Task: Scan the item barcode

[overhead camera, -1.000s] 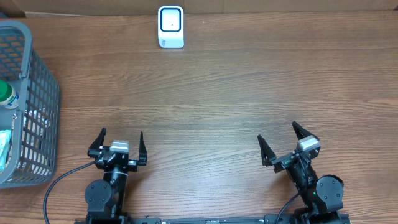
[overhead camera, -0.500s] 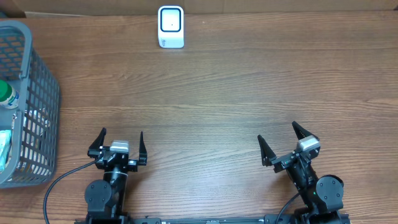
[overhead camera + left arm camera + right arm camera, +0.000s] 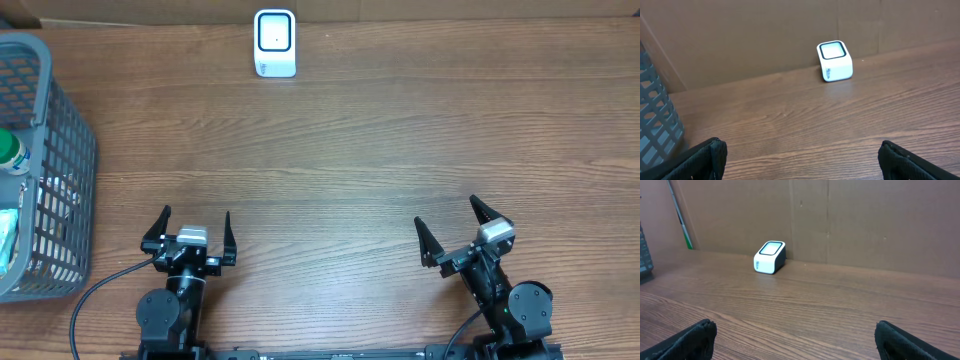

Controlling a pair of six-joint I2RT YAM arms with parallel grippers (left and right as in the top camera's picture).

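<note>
A small white barcode scanner (image 3: 275,43) with a pale, dark-rimmed window on top stands at the table's far edge; it also shows in the left wrist view as the scanner (image 3: 835,61) and in the right wrist view as the scanner (image 3: 769,257). Items lie in the grey basket (image 3: 62,160) at the left: a green-capped bottle (image 3: 10,151) and a pale packet (image 3: 7,236), both partly cut off by the picture's left edge. My left gripper (image 3: 195,228) is open near the front edge, empty. My right gripper (image 3: 446,224) is open at the front right, also empty.
The grey mesh basket (image 3: 655,125) stands just left of the left gripper. A brown cardboard wall (image 3: 850,220) runs along the table's far edge behind the scanner. Bare wooden tabletop (image 3: 360,150) lies between the grippers and the scanner.
</note>
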